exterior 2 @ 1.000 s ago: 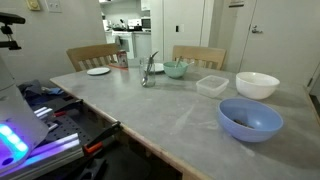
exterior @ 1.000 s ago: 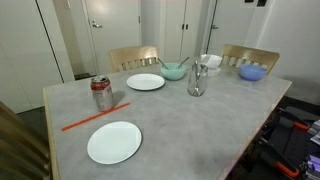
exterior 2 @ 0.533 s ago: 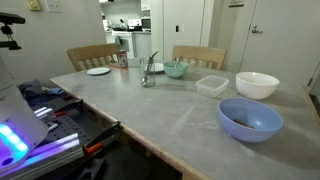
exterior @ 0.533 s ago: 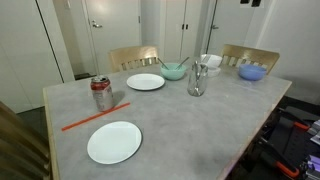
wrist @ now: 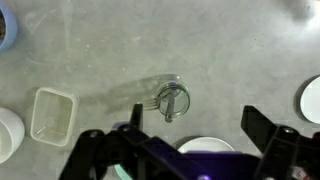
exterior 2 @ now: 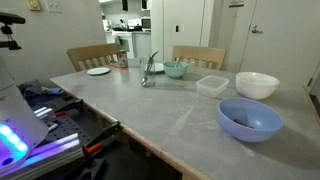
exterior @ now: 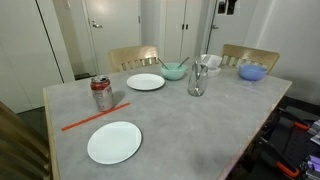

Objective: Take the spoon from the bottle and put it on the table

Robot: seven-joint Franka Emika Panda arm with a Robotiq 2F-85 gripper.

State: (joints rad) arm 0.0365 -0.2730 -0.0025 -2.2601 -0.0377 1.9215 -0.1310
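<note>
The pincer (wrist: 172, 140) is spread wide and holds nothing; in the wrist view its two dark fingers (wrist: 95, 152) come in from the bottom edge, one on each side, well above the table (wrist: 230, 50). The bottle (wrist: 172, 99) shows between them and a little beyond, seen from straight above as a clear round rim; the pincer touches neither it nor the spoon (wrist: 170, 103), which sits inside the glass.

In both exterior views the bottle (exterior: 197, 81) (exterior 2: 147, 75) stands upright on the grey tabletop (exterior: 190, 130) (exterior 2: 170, 110), with the spoon (exterior: 200, 67) (exterior 2: 152, 62) leaning in it, its upper end sticking out past the rim.

Just beside the bottle in an exterior view is a teal bowl (exterior: 173, 71); a white plate (exterior: 145, 82) lies near it, towards the wooden chair (exterior: 133, 57); a blue bowl (exterior: 252, 72) sits further along the far edge.

Nearer the camera stand a red soda can (exterior: 101, 93), a thin orange stick (exterior: 95, 116) lying flat next to it, and a second white plate (exterior: 114, 142).

From the wrist, a clear square box (wrist: 50, 115) lies on the table, apart from the bottle; in an exterior view the same box (exterior 2: 212, 85) sits between the teal bowl (exterior 2: 176, 69) and a white bowl (exterior 2: 257, 85), with the blue bowl (exterior 2: 250, 118) closest to the camera.
</note>
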